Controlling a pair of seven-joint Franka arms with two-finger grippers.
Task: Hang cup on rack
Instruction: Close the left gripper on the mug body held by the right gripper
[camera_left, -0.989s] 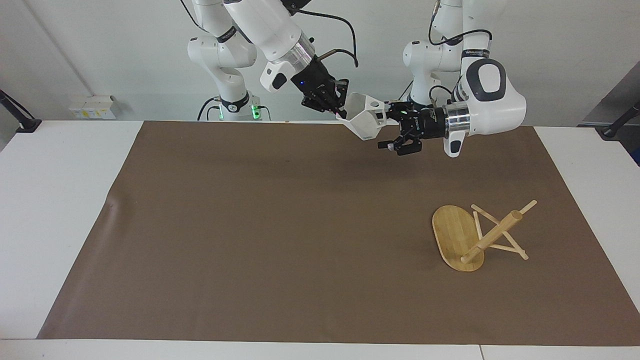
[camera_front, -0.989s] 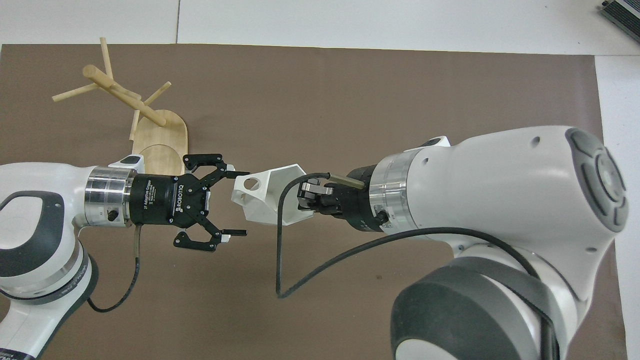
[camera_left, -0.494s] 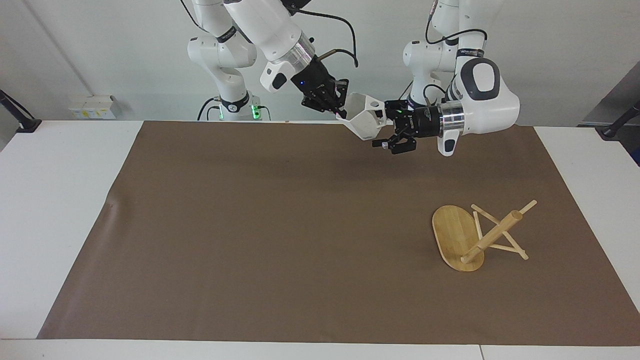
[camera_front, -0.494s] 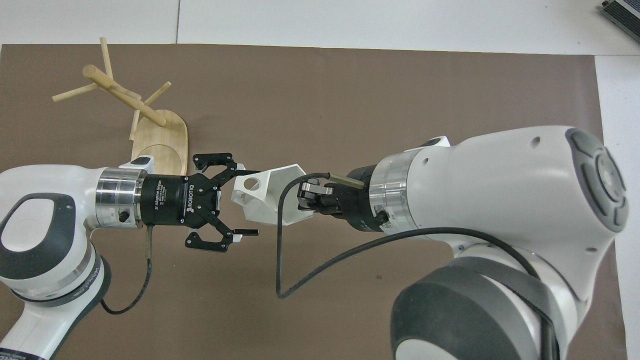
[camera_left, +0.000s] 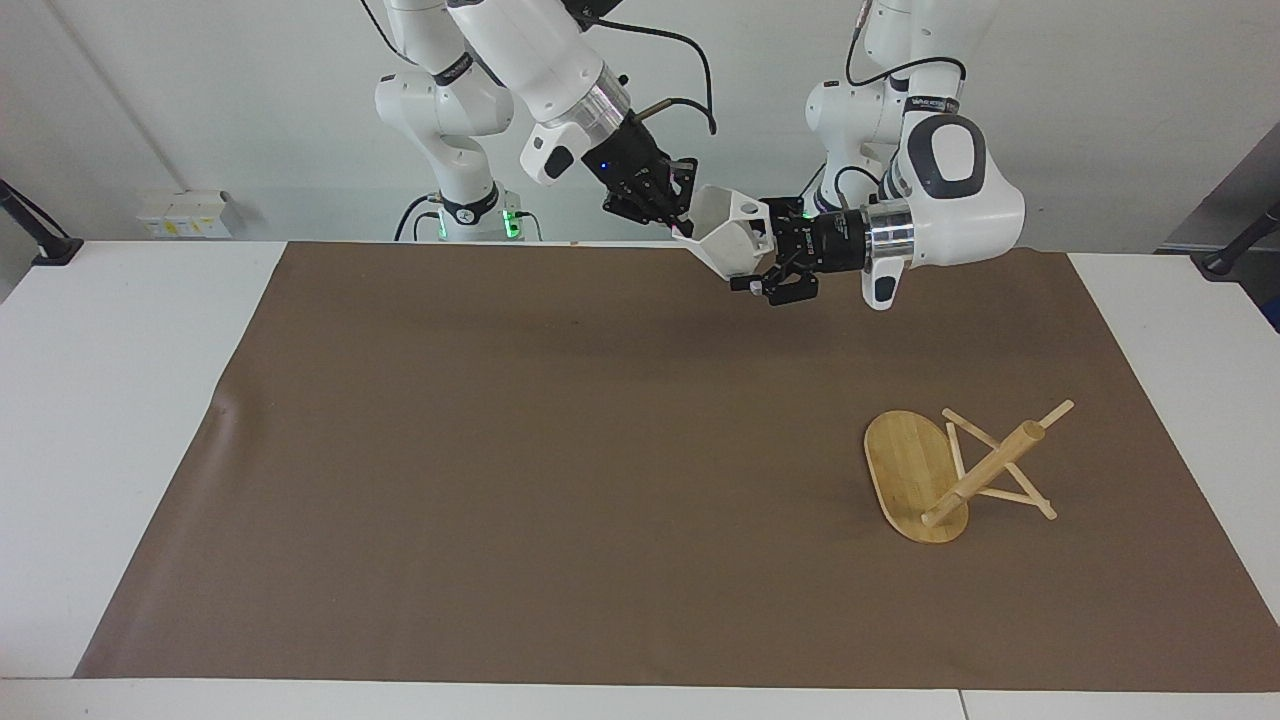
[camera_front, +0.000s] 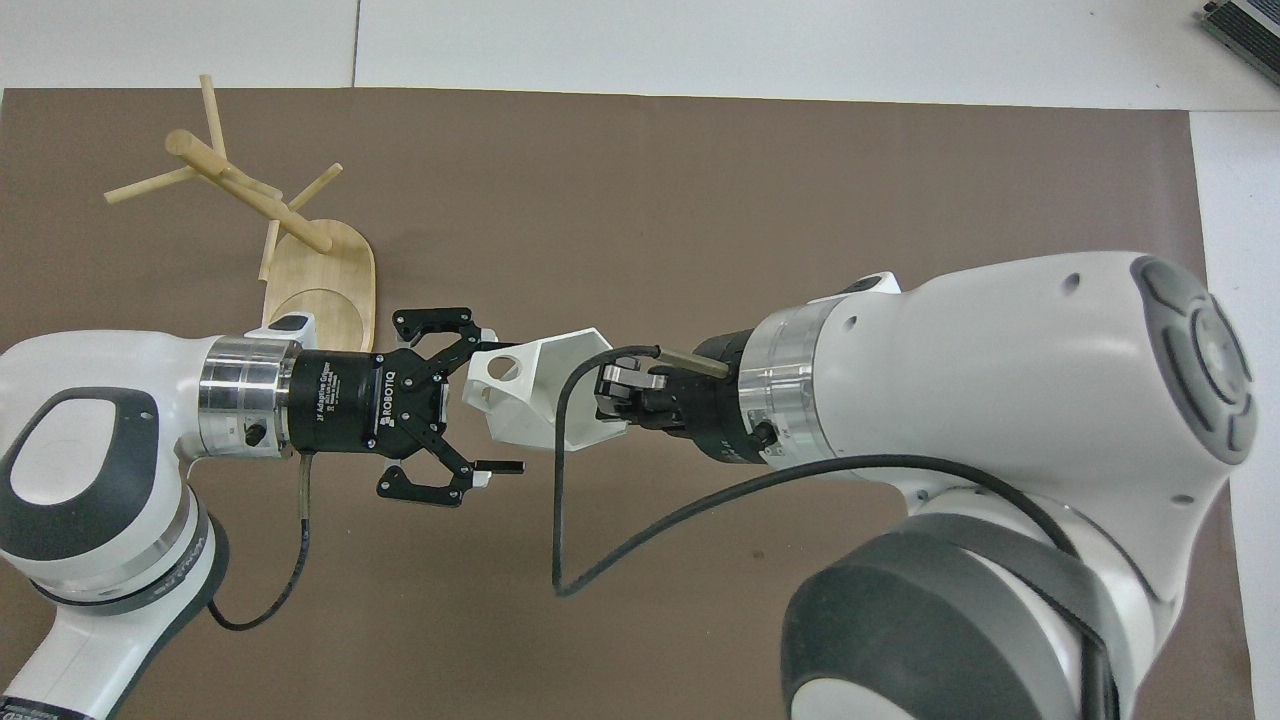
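While the cup (camera_left: 733, 243) hangs tilted in the air over the brown mat (camera_left: 560, 450) at the robots' edge of the table, the right gripper (camera_left: 676, 222) pinches its rim, arm angled downward. The left gripper (camera_left: 757, 263), forearm level, has advanced since the earlier frame; its spread fingers now straddle the handle end and are still fully open. The rack (camera_left: 950, 470) lies tipped toward the left arm's end, unmoved.

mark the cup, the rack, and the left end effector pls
cup (camera_front: 540, 385): overhead view, faceted white side wall.
rack (camera_left: 905, 470): facing view, bare oval base.
left end effector (camera_front: 495, 408): overhead view, midway between its open fingertips, at the cup's handle end.
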